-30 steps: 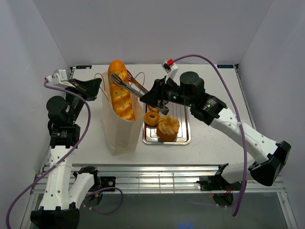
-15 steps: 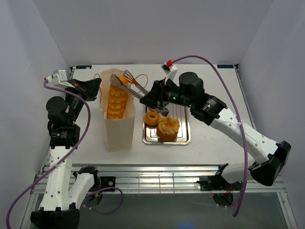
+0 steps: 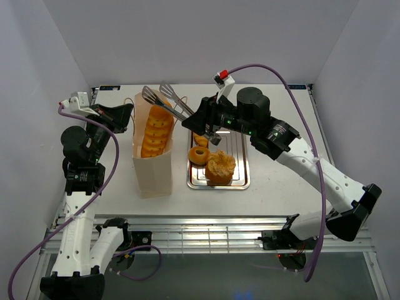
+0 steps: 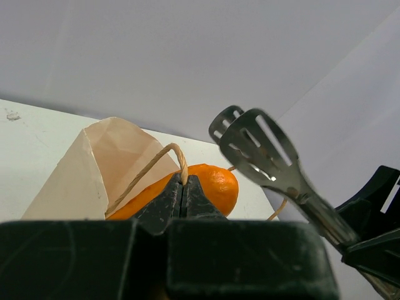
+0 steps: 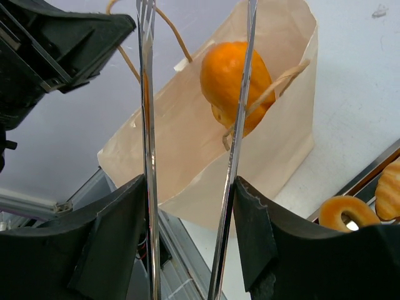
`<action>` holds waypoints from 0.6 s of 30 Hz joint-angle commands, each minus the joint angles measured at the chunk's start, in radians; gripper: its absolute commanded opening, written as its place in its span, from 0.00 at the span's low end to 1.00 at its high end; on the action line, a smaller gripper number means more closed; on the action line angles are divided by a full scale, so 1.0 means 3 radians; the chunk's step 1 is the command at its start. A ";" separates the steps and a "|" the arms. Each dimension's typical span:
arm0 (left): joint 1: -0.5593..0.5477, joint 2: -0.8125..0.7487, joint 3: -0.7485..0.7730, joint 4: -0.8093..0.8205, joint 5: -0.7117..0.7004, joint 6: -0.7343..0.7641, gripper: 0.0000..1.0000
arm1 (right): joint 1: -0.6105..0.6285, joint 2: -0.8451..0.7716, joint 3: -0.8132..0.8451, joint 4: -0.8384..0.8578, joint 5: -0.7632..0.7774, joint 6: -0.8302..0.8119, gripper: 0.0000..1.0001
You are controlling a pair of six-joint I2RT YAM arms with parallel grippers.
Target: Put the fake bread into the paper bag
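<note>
The baguette (image 3: 155, 128) stands inside the upright paper bag (image 3: 153, 172), its top showing at the mouth. My left gripper (image 3: 127, 115) is shut on the bag's string handle (image 4: 178, 164), with the baguette (image 4: 216, 185) just beyond. My right gripper (image 3: 201, 123) holds metal tongs (image 3: 164, 100), whose arms (image 5: 236, 119) are spread and empty above the bag (image 5: 200, 169) and the baguette (image 5: 232, 80). The doughnut (image 3: 199, 154) and bun (image 3: 220, 167) lie on the silver tray (image 3: 242, 182). The small roll (image 3: 202, 139) is half hidden behind my right gripper.
The tray sits right of the bag at mid-table. White walls close in on the left, back and right. The doughnut (image 5: 344, 212) and roll (image 5: 389, 187) show at the lower right of the right wrist view. My left arm (image 5: 56, 44) is left of the bag.
The baguette has slid from the tongs down into the bag. The tongs opened and rose slightly, now empty. The bag stands straighter. My left gripper kept its hold.
</note>
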 commanded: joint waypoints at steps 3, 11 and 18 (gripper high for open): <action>0.0003 -0.0059 0.0042 -0.0047 -0.0026 0.0067 0.00 | 0.0013 -0.0015 0.0348 -0.0010 0.0024 -0.0141 0.61; 0.0003 -0.0090 0.0027 -0.0052 -0.0026 0.0067 0.00 | 0.0013 -0.0178 0.0282 -0.0164 0.0045 -0.0289 0.60; 0.0003 -0.0095 0.0011 -0.0057 -0.0021 0.0078 0.00 | -0.0028 -0.0500 0.0256 -0.0332 0.0377 -0.0386 0.63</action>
